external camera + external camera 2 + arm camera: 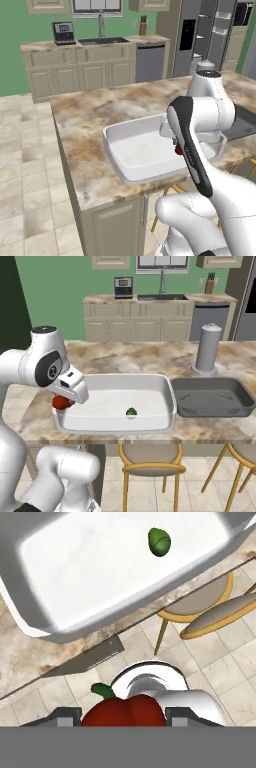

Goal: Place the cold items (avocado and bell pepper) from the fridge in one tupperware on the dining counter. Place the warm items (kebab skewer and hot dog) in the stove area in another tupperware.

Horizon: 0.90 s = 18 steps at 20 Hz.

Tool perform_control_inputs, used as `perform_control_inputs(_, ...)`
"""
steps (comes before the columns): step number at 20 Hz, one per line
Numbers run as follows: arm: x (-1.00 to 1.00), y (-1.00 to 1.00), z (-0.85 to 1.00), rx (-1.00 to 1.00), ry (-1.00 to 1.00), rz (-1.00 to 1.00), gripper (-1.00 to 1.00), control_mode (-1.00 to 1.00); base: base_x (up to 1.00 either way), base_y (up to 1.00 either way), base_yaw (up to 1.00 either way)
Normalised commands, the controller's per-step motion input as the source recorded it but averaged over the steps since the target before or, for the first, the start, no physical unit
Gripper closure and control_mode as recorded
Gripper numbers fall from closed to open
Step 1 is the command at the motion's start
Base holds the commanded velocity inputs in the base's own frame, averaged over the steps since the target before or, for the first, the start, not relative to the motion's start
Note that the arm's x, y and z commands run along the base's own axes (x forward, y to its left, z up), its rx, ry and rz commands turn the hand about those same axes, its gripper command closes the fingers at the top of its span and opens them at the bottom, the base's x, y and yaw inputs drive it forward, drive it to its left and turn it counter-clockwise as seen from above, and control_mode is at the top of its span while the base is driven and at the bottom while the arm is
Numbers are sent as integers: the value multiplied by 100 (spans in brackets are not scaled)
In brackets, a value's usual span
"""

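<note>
My gripper [64, 400] is shut on the red bell pepper [60, 402], which sits between the finger tips in the hand view [125, 711]. It hangs at the near left corner of the white tupperware [120, 428] on the dining counter [130, 356]. The green avocado [131, 412] lies on the tub's floor, also seen in the hand view as the avocado [159, 541] inside the tub [100, 567]. A sliver of the pepper [178, 148] shows behind the forearm over the tub [125, 150]. The dark grey tupperware [215, 398] stands right of the white one. The fridge [200, 35] stands open at the back.
A grey cylinder [207, 348] stands on the counter behind the grey tray. Stools [152, 461] with yellow frames stand under the counter's near edge. The wall counter with sink [100, 42] runs along the back.
</note>
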Motion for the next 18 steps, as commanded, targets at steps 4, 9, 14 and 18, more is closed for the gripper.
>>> perform_control_inputs(4, 100, 0, -6, 0, -3, 0, 100, -100, 0, 0, 0)
perform_control_inputs(9, 100, -3, -38, 0, 0, 2, 100, -100, 0, 0, 0)
perform_control_inputs(14, 100, -10, -55, 0, 0, 4, 100, -100, 0, 0, 0)
perform_control_inputs(18, 100, 0, -53, 0, 0, 0, 100, -100, 0, 0, 0)
